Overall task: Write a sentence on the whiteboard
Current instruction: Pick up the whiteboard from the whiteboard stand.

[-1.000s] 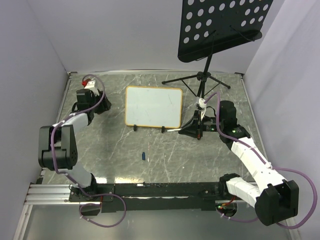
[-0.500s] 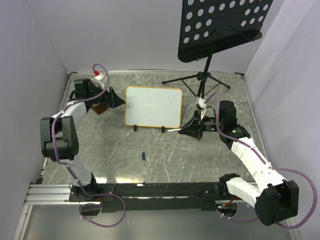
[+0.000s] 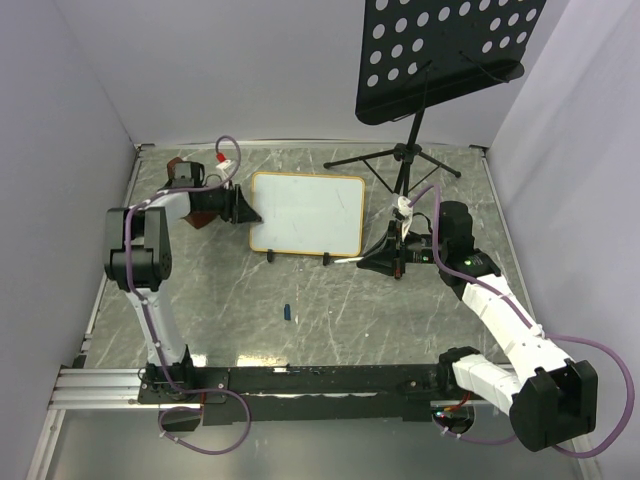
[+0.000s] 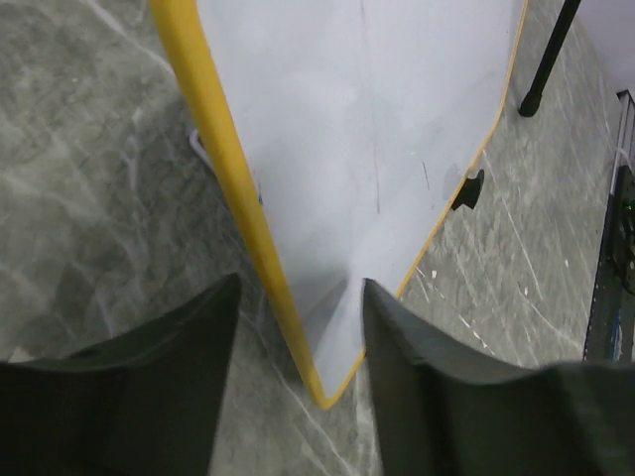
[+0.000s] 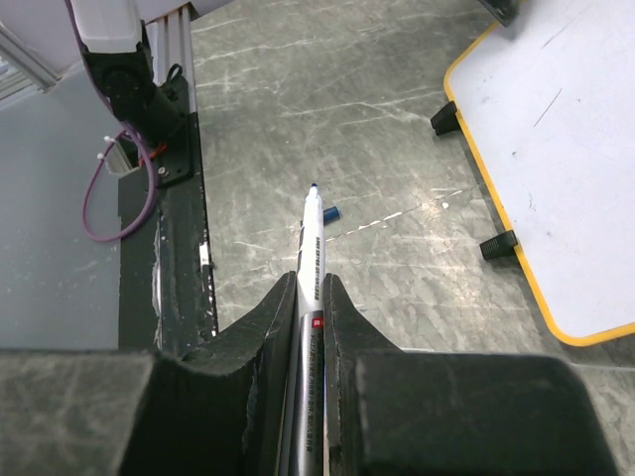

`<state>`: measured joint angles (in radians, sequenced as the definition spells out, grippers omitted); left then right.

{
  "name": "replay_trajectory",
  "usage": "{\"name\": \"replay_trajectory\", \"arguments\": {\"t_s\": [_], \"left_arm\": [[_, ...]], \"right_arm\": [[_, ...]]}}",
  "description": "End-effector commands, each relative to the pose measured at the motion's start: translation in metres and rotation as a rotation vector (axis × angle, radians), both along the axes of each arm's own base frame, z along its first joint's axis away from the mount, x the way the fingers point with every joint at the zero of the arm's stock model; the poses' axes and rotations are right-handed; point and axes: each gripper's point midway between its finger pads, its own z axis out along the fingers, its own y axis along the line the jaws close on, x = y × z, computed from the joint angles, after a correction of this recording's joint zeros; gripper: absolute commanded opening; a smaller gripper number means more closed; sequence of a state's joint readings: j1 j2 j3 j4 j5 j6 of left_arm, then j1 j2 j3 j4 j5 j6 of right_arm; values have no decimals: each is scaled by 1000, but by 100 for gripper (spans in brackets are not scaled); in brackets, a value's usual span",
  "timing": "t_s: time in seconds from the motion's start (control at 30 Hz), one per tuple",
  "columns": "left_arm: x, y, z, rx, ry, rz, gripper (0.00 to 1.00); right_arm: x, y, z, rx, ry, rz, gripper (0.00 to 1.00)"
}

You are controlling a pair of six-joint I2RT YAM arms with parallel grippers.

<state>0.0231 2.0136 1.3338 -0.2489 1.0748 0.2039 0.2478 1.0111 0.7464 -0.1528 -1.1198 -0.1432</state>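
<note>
Right claw (image 5: 310,297): pressed together on one white marker (image 5: 312,238). The barrel lay between the fingers and the dark tip pointed straight out ahead.

Past the tip, down on the grey marbled table (image 3: 230,320), lay one small blue cap (image 5: 330,212), apart from the marker.

Further out from this claw stood one whiteboard (image 5: 556,149), yellow-tan frame, propped on two black feet (image 5: 496,244). The feet were on the edge nearest the arms. Its face was white with a few thin faint strokes.

The whiteboard (image 3: 305,212) stood between the two claws, the right claw (image 3: 372,262) just off its near corner.

Left claw (image 3: 243,208): at the board's opposite end, spread. Its two dark fingers (image 4: 149,377) sat either side of a rounded corner of the whiteboard (image 4: 377,129). A strip of table showed between one finger and the frame. Could not tell whether the other finger touched the white face.

Beyond the board, away from both claws, stood one black music stand (image 3: 445,50) with a perforated plate on a tripod. One leg (image 4: 551,55) showed past the board's far edge.

Count: two arms, two claws, one marker, one cap, one board, one stand.
</note>
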Motion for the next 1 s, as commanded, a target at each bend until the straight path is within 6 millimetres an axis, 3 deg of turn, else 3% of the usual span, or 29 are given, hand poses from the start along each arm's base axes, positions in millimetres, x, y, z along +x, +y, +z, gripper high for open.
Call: {"name": "replay_trajectory", "arguments": {"t_s": [0.0, 0.43, 0.73, 0.93, 0.97], "left_arm": [[5, -11, 6, -35, -9, -65, 52], [10, -21, 29, -151, -55, -141, 51], [0, -26, 31, -216, -38, -191, 41], [2, -26, 36, -213, -41, -189, 19], [-2, -36, 36, -212, -37, -211, 12]], "right_arm": [[2, 0, 17, 22, -61, 18, 0], [3, -1, 16, 19, -59, 15, 0], [4, -1, 15, 17, -57, 16, 0], [4, -1, 15, 16, -60, 12, 0], [4, -1, 15, 17, -60, 11, 0]]}}
